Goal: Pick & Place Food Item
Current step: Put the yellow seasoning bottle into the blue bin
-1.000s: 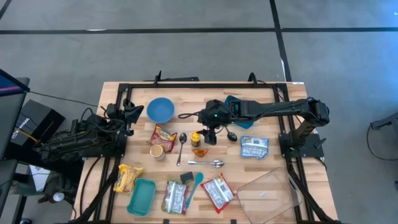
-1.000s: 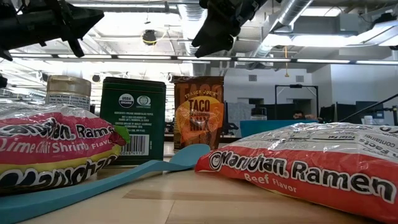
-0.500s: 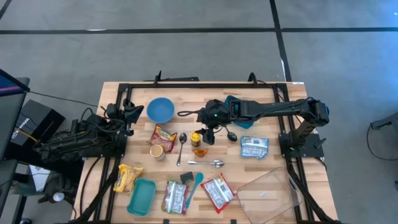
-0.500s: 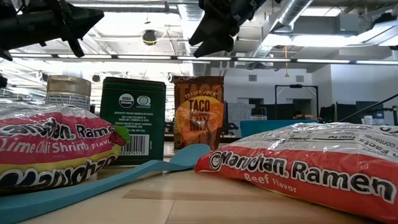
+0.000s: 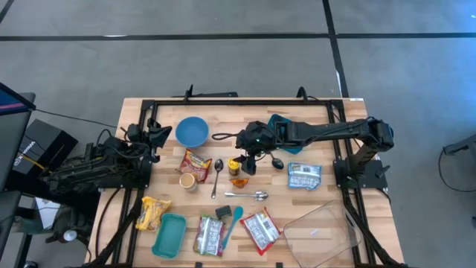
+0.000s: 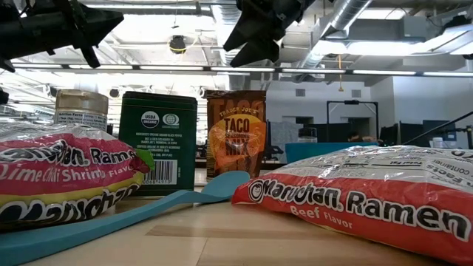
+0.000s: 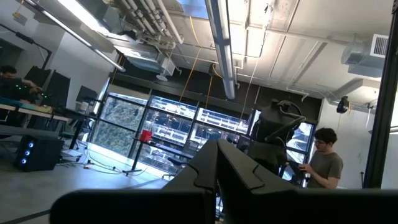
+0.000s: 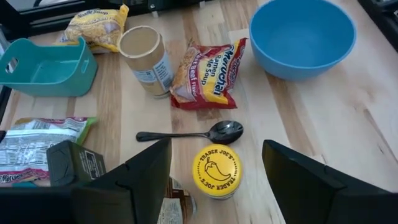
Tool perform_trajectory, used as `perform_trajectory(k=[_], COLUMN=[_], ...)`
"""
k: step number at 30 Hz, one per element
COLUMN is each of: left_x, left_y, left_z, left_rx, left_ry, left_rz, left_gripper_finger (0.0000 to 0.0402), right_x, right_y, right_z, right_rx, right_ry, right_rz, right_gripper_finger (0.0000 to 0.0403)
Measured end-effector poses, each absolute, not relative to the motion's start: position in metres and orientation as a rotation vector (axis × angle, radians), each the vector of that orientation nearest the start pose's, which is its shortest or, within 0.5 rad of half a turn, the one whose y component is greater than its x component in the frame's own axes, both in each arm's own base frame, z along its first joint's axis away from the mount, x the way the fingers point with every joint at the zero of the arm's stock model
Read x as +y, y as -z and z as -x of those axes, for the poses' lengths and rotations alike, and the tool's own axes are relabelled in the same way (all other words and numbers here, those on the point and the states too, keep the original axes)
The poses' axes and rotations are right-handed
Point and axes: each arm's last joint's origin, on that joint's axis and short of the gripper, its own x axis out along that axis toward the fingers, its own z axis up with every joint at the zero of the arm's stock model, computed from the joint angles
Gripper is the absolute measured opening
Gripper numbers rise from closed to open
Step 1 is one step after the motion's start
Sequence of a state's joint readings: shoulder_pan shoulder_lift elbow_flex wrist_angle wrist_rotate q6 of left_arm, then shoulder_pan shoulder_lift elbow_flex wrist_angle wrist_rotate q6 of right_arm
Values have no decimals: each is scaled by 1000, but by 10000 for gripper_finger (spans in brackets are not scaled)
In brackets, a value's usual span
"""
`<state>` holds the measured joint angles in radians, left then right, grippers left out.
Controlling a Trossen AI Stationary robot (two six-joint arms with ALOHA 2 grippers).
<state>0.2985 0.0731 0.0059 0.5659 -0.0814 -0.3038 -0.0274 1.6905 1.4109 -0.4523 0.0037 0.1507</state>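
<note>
Your right claw is hanging with its fingers spread wide and empty, directly above the yellow-lidded jar, which is standing upright mid-table just beside the spoon. Your left claw, pinched shut, is waiting at the table's left edge near the blue bowl.

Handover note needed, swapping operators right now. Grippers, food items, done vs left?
Right gripper: open, empty, hovering over the yellow-lidded jar mid-table, just past the black spoon.
Left gripper: shut, empty, parked at the table's left edge beside the blue bowl.
Teal bin and clear tray at the front look empty.
Done: nothing picked or placed.
Left: probably lower onto the jar, grasp, place; destination unclear.
</note>
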Motion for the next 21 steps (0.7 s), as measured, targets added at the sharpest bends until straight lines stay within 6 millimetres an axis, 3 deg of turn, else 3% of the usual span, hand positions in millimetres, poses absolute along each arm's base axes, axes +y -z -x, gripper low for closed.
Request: perform_trajectory(k=[14, 21], left_x=[29, 29], left_y=[-212, -212], left_z=[-85, -85], left_rx=[-550, -551], left_ry=[-293, -293], left_rz=[240, 240], left_gripper_finger=[2, 2], right_x=[9, 12], right_y=[-292, -273], right_z=[-376, -377], right_rx=[709, 665], right_ry=[124, 127], right_rz=[-20, 16], right_gripper_finger=[246, 246])
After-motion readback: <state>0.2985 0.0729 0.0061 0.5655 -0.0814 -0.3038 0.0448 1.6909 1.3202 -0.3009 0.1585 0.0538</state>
